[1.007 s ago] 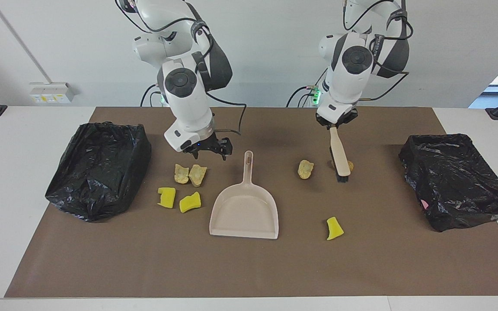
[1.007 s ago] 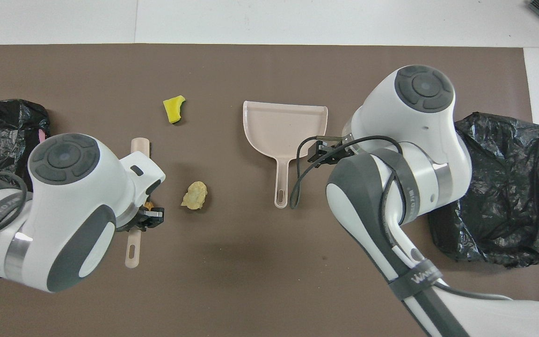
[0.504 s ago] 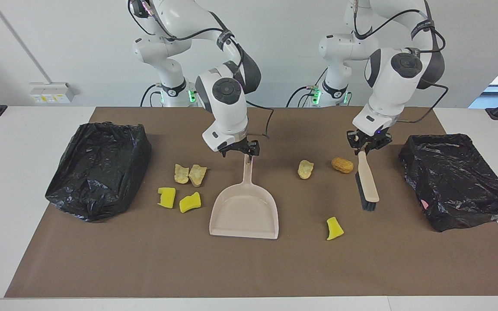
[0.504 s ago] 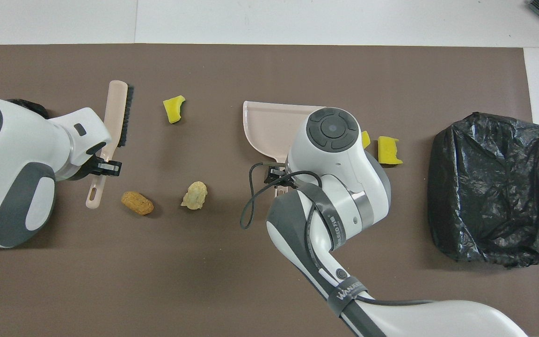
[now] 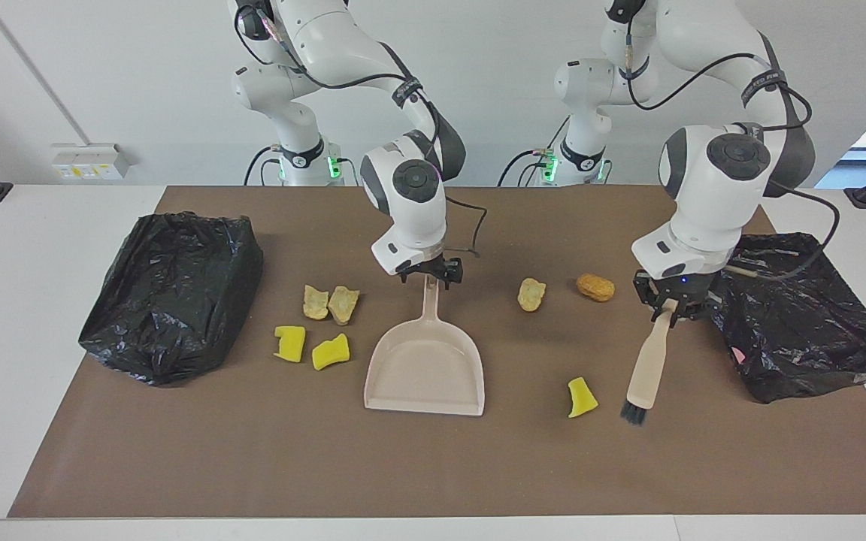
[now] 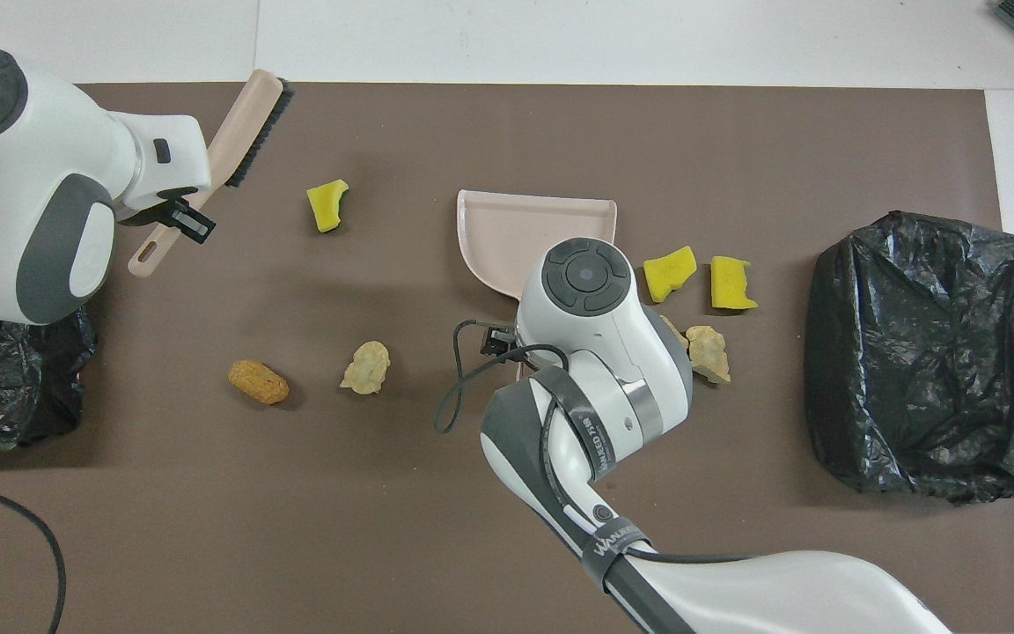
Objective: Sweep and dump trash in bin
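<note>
Over the last second both arms had swung across the mat. The left gripper [image 5: 672, 306], jaws clamped on the handle of the brush [image 5: 646, 364], had carried it from over the brown chunk [image 5: 595, 287] out toward the left arm's end of the table; the brush now hung slanted, bristles high above the mat near the lone yellow scrap [image 5: 582, 397] and close to the black-lined bin [image 5: 801, 315] at that end. The right gripper [image 5: 431, 275], jaws apart, had moved from over the pair of tan chunks [image 5: 331, 303] to the top of the handle of the dustpan [image 5: 425, 366], poised at it but not closed on it. The dustpan itself had not shifted and lay empty. All seven scraps were still on the mat: the two tan chunks and two yellow pieces [image 5: 311, 347] between the dustpan and the other bin [image 5: 174, 293], a pale chunk [image 5: 531, 294], the brown chunk and the lone yellow scrap toward the brush. Judgement: setup was nearly finished; the brush looked placed to sweep the yellow scrap toward the pan once the pan was gripped. No sweeping done yet.
</note>
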Controlling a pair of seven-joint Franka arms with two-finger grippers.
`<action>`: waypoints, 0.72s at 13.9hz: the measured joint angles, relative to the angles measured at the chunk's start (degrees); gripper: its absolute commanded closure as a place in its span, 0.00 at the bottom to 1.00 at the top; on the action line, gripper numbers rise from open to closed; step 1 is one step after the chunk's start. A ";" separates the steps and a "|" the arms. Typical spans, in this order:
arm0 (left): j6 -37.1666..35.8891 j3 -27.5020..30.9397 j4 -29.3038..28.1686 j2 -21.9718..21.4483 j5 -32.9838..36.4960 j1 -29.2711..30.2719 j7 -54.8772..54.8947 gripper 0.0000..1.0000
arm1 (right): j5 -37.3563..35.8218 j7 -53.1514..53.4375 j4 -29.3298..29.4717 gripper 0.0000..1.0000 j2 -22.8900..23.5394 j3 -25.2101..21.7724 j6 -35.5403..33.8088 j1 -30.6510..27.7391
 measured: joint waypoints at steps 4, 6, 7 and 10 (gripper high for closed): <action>-0.18 0.05 9.15 8.66 3.06 0.00 2.05 1.00 | 1.33 0.00 -0.01 0.53 0.02 -0.11 0.55 0.00; -0.17 -0.07 11.62 11.55 5.48 -0.08 5.98 1.00 | 1.95 0.00 -0.03 0.94 0.21 -0.11 1.11 0.00; -0.07 -0.19 12.11 12.32 7.21 -0.15 8.78 1.00 | 1.96 0.00 -0.01 1.00 0.23 -0.11 1.15 0.00; 1.30 -0.55 12.26 13.40 9.68 -0.39 17.87 1.00 | 1.86 -0.12 0.39 1.00 0.22 -0.21 1.15 -0.01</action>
